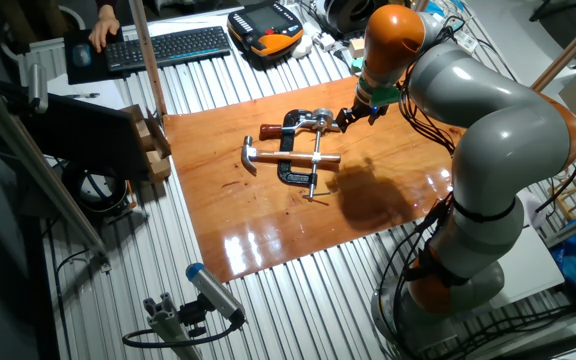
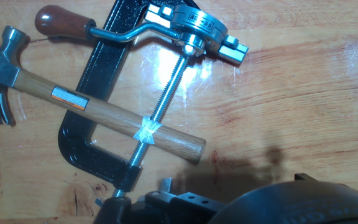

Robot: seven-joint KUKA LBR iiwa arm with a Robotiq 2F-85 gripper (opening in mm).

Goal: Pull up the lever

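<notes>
Lying on the orange-brown wooden board (image 1: 268, 200), a hammer (image 2: 98, 109) with a steel claw head at the left and a pale wooden handle crosses a black C-shaped clamp (image 2: 82, 149). Its handle rests over the clamp's long threaded screw (image 2: 163, 102), which runs through the frame. In the fixed view the lever (image 1: 312, 194), a short shiny silver crossbar, heads the near end of that screw, at the board's middle, just beside the clamp's lower jaw. In the hand view that end sits at the bottom edge, mostly hidden by dark hardware. At the far end of the screw lies a crank tool with a round metal body (image 2: 197, 25) and a reddish-brown wooden grip (image 2: 58, 20).

Further right in the fixed view, the gripper (image 1: 353, 116) hangs over the board's far edge, near the crank tool and well apart from the lever, touching nothing. Its fingers are fully parted.

An orange-and-white label (image 2: 67, 97) is on the hammer handle; its writing is too small to read.
</notes>
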